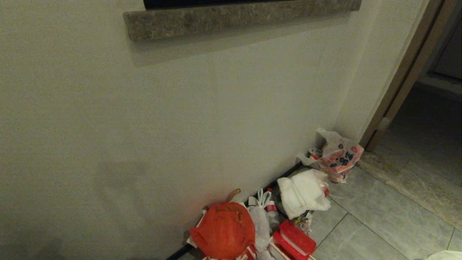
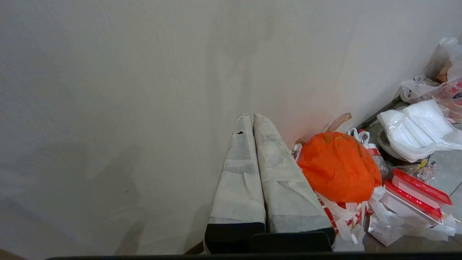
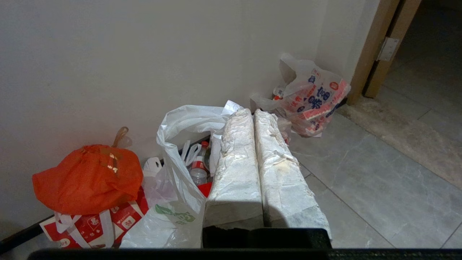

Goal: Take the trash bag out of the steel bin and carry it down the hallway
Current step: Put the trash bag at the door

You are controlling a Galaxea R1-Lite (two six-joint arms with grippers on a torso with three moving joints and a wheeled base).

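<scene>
The trash bag (image 3: 173, 169), thin white plastic with green print, hangs open-mouthed from my right gripper, in front of the rubbish by the wall. My right gripper (image 3: 251, 111) is shut on its rim. The bag's rim reaches up by the fingertip, and its plastic is pinched between the fingers. A bottle (image 3: 197, 169) shows behind the bag's rim. My left gripper (image 2: 249, 115) is shut with nothing in it, facing the off-white wall next to an orange bag (image 2: 337, 166). The steel bin is out of view. Neither arm shows in the head view.
Rubbish is piled along the wall: the orange tied bag (image 1: 223, 229), red-lidded boxes (image 1: 296, 238), a white bundle (image 1: 303, 193) and a clear bag with red-and-blue print (image 1: 339, 155). A doorway (image 1: 408, 72) opens at the right. A stone ledge (image 1: 238, 18) juts out above.
</scene>
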